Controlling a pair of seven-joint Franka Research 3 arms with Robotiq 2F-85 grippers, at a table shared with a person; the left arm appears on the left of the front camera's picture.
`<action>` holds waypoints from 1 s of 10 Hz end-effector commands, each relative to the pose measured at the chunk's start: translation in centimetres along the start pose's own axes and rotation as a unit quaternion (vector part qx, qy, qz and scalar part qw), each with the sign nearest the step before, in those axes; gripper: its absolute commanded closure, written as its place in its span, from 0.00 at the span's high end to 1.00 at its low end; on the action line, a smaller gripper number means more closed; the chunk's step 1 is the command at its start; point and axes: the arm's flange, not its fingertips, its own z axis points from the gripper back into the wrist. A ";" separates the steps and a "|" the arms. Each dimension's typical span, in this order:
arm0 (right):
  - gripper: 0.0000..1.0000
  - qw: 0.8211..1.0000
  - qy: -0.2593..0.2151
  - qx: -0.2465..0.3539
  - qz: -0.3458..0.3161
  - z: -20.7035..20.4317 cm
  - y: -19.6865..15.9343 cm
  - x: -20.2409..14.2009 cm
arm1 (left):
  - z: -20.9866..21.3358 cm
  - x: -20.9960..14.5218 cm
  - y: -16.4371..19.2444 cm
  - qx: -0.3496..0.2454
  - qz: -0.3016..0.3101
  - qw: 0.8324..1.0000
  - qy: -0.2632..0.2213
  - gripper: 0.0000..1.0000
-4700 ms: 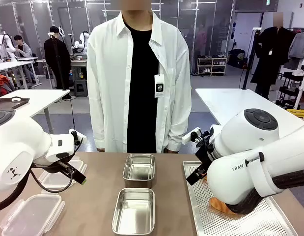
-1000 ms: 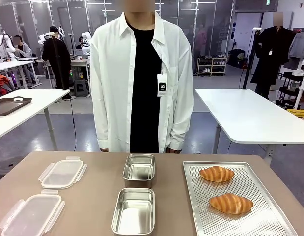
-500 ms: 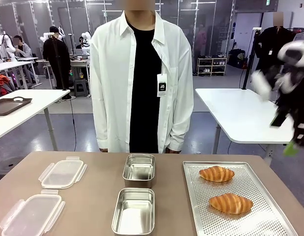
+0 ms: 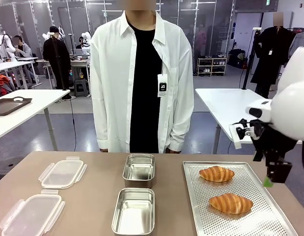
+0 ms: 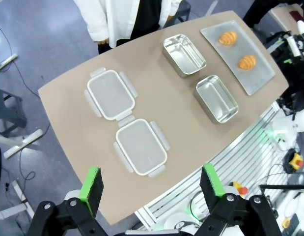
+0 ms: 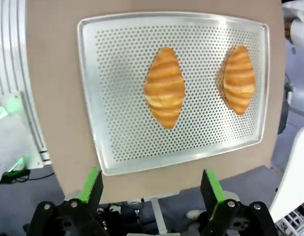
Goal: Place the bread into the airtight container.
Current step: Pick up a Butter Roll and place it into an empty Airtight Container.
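Whereas a second back no arm stood over the surface (image 4: pixel 93 196), the right arm has now swung in from the side. Its right pincer (image 4: pixel 273 177) hangs point-down above the right rim of the tray (image 4: pixel 201 219).

Right pincer, jaws: spread wide, nothing between them. The right wrist view looks straight down on both rolls.

Left pincer (image 5: pixel 151 183): likewise spread and empty, held high, with the whole surface far below it.

Meaning for the task: the reach for the bread looks to be just starting. No roll is touched or lifted, and both containers are bare inside.

Item, bread: two rolls, croissant-shaped, golden brown with darker ridges across the back, tapering to blunt ends.
- Near roll (image 4: pixel 231 203) lies crosswise on the middle of the tray.
- Far roll (image 4: pixel 216 173) lies toward the tray's far end, well apart from the first.
- Both rest flat on the perforated metal.
- The crust looks crisp and the body soft, so a hard squeeze would likely crush it.

Item, containers: two open steel boxes in a line at the centre of the surface, near container (image 4: pixel 134 211) and far container (image 4: pixel 139 168), just left of the tray. Two clear clip lids (image 4: pixel 62 173) lie off them, at the left.

Person (image 4: pixel 142 73): stands at the far side, arms down, not taking part.
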 end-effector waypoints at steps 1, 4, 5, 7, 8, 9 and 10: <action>1.00 0.999 0.008 -0.014 -0.037 -4.7 -1.6 1.3 | 0.2 0.1 0.0 0.003 -0.010 1.000 0.004 1.00; 1.00 1.000 0.002 -0.005 -0.027 -9.0 -2.5 1.6 | 0.2 0.1 0.0 0.003 -0.010 1.000 0.004 1.00; 1.00 1.000 -0.005 0.000 -0.024 -10.0 -2.7 1.6 | 0.2 0.1 0.0 0.003 -0.010 1.000 0.004 1.00; 1.00 0.999 0.003 0.025 -0.029 -12.5 -3.2 1.8 | 0.2 0.1 0.0 0.003 -0.010 1.000 0.004 1.00; 1.00 0.999 -0.004 0.028 -0.035 -13.4 -3.4 1.9 | 0.2 0.1 0.0 0.003 -0.010 1.000 0.004 1.00; 1.00 0.999 -0.012 0.034 -0.035 -14.2 -3.5 1.9 | 0.2 0.1 0.0 0.003 -0.010 1.000 0.004 1.00; 1.00 0.999 -0.016 0.038 -0.027 -15.1 -3.5 1.8 | 0.2 0.1 0.0 0.003 -0.010 1.000 0.004 1.00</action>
